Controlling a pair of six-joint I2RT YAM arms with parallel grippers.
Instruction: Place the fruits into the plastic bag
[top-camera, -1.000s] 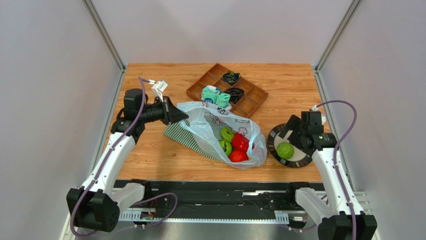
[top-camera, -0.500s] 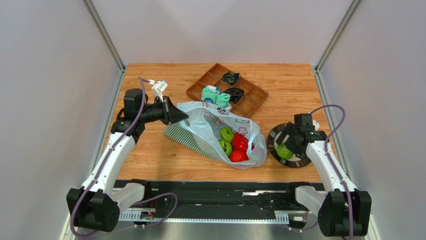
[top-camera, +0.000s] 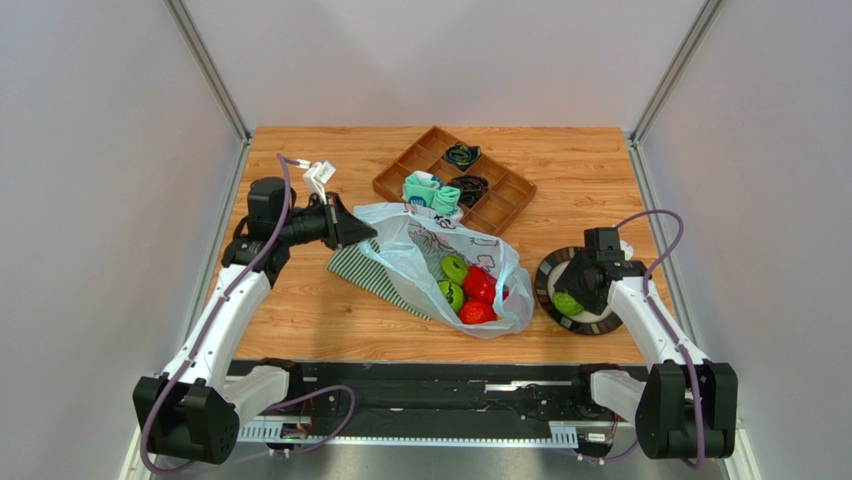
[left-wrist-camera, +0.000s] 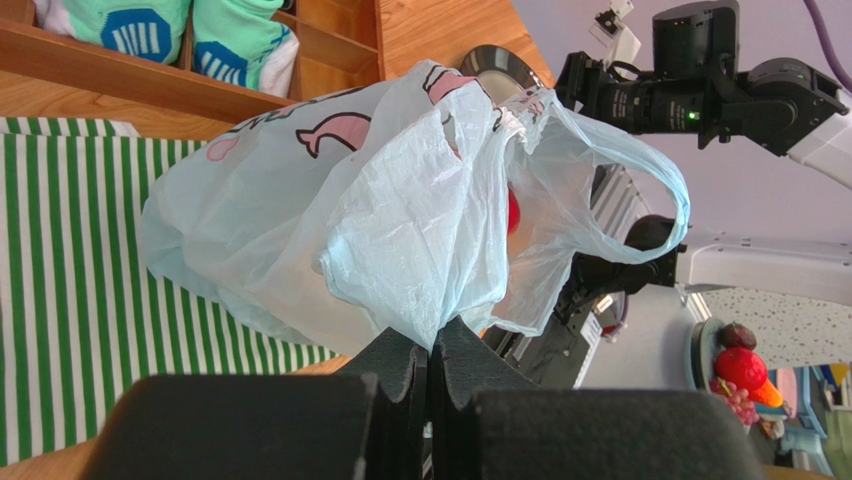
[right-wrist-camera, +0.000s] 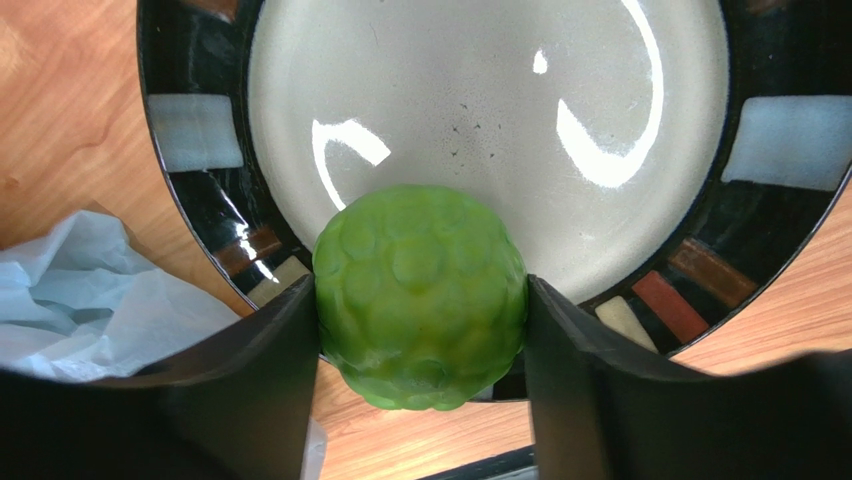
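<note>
Fruits are mostly inside the plastic bag by now: two red ones and two green ones show through its open mouth near the middle of the table. One is left out, the green bumpy fruit, sitting on the near rim of the dark-bordered plate at the right.

The right gripper is down over that fruit, its two fingers pressed against its left and right flanks, so the grasp looks made, though the fruit has not visibly left the plate. The left gripper has its jaws together on a gathered fold of the bag's edge, holding the film up off the green-and-white striped cloth. A handle loop hangs free on the side facing the right arm.

The step in hand, as I judge it, is picking up the last fruit. Next it should be lifted clear of the plate rim, carried left to the bag's mouth and let go only once it is over the opening. The limp film may sag shut, so the left arm's hold matters.
</note>
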